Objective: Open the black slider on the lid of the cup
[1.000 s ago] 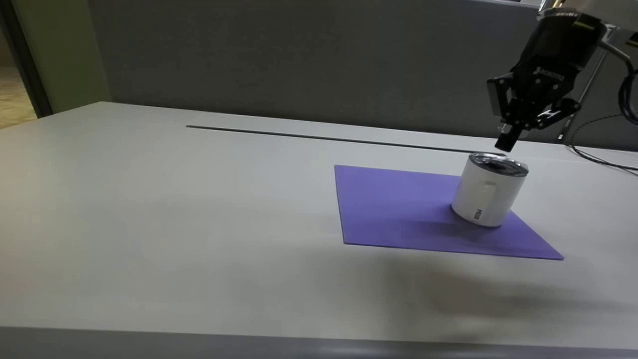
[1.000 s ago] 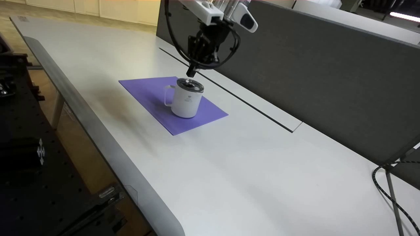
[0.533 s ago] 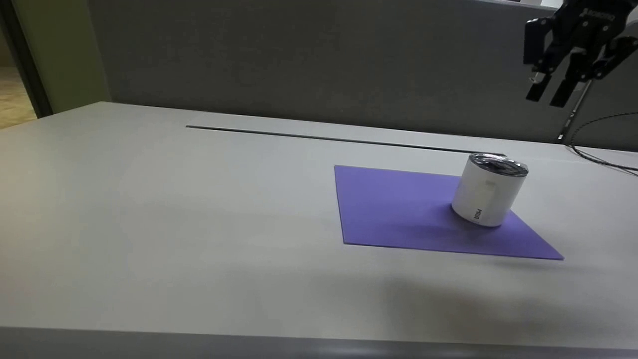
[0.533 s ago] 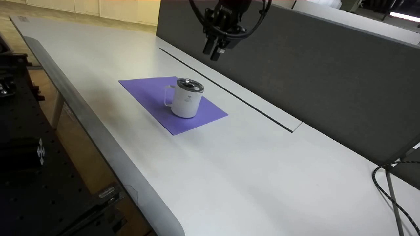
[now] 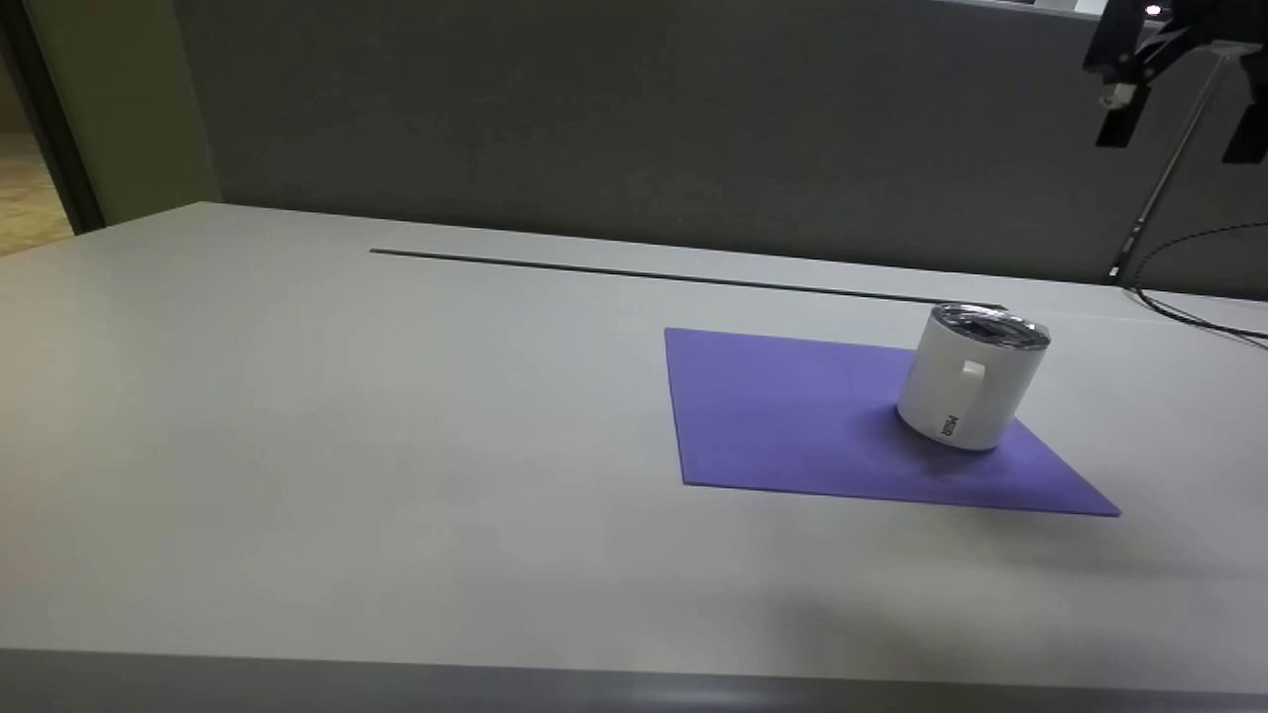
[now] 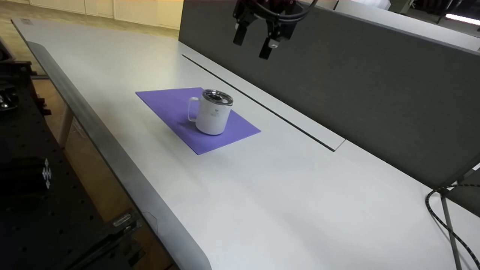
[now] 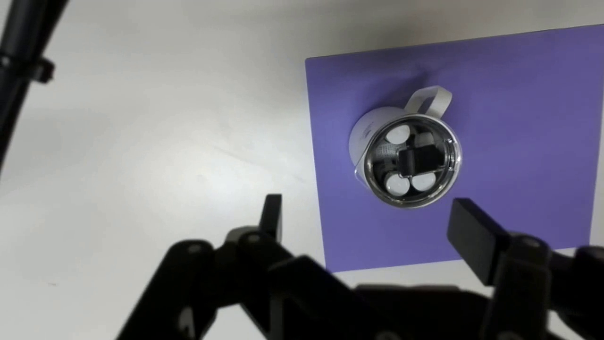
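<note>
The white cup (image 5: 956, 391) stands upright on the purple mat, its handle (image 7: 439, 101) toward the top of the wrist view. On it sits the round clear-and-dark lid (image 7: 384, 156) with a silvery rim. In the wrist view the black slider (image 7: 422, 159) lies from the lid's middle toward its right rim; whether a hole is uncovered I cannot tell. Well above the cup and off to one side hangs my gripper (image 6: 250, 51), open, nothing between its fingers (image 7: 476, 236). Part of it is cut off in an exterior view at the right edge.
The purple mat (image 6: 168, 107) lies flat on the white table (image 5: 396, 446). A grey partition (image 5: 594, 119) runs along the back. A dark cable (image 6: 453, 232) is at the table's far end, and a black frame (image 6: 48, 210) stands beside the front edge.
My gripper has risen from just above the lid, moving up and to the right in both exterior views. Its jaws went from together to wide apart. Cup and mat stayed put.
</note>
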You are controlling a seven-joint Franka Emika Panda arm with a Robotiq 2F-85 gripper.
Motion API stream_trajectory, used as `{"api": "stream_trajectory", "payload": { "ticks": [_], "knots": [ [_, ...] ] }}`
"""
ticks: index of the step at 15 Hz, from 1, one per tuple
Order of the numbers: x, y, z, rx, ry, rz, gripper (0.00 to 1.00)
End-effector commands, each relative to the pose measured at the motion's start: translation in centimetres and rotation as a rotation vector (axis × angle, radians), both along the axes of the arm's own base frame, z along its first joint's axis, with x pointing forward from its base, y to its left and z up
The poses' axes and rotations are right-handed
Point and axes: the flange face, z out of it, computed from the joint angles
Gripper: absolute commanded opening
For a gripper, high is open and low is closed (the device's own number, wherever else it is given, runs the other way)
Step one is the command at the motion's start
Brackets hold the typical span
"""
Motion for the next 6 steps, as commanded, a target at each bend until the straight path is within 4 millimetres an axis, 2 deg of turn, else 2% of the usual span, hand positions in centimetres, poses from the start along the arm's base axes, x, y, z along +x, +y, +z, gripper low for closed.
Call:
{"api": "stream_trajectory", "payload": {
  "ticks": [1, 2, 3, 6],
  "knots": [
    [0.2, -0.1, 1.2, 0.024, -0.017, -0.042, 1.00],
    [0.2, 0.0, 1.3, 0.032, -0.016, -0.054, 1.00],
    [0.1, 0.0, 0.2, 0.018, -0.010, -0.018, 1.00],
    [0.1, 0.1, 0.0, 0.020, -0.008, -0.014, 1.00]
  ]
}}
